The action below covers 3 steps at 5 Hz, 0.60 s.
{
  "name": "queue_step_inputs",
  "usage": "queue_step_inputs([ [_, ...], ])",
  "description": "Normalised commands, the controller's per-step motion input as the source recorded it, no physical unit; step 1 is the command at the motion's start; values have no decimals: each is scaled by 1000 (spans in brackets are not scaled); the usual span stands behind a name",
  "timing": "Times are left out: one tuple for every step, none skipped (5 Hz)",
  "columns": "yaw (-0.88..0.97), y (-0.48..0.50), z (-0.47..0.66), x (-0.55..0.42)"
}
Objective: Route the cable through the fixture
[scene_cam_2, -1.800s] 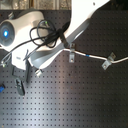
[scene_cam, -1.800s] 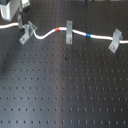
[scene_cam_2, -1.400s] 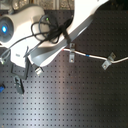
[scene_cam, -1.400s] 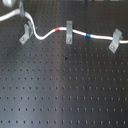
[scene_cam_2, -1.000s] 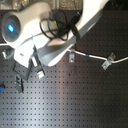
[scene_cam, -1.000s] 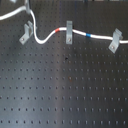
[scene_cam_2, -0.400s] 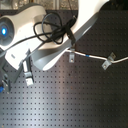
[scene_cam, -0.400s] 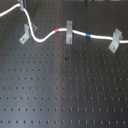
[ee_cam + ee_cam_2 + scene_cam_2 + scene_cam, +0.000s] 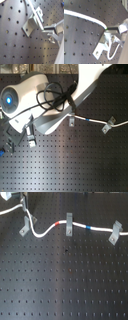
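The white cable [image 9: 44,232] runs across the back of the black hole-grid board in the first exterior view. Its red band [image 9: 60,223] lies just before the middle fixture [image 9: 68,226] and its blue band [image 9: 89,228] just after. It goes on to the right fixture [image 9: 116,233]. At the left fixture [image 9: 23,229] the cable passes close beside the bracket and rises to my gripper [image 9: 23,203]. In both wrist views the cable [image 9: 86,17] runs between my fingers [image 9: 117,28], close to the leaning grey bracket [image 9: 30,24]. The gripper is shut on the cable.
In the second exterior view my white arm [image 9: 55,111] covers the left of the board and the left fixture. Two brackets [image 9: 72,120] [image 9: 106,127] and the blue band [image 9: 87,120] show to the second exterior view's right. The cable's free end leaves the first exterior view's left edge [image 9: 4,212].
My gripper has shifted slightly up and back by the left fixture, taking the held part of the cable with it. The middle and right fixtures and the bands have not moved.
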Motion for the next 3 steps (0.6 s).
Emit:
queue_step_inputs([
  [57,142,512,-268],
  [106,254,273,-311],
  [0,96,-4,-13],
])
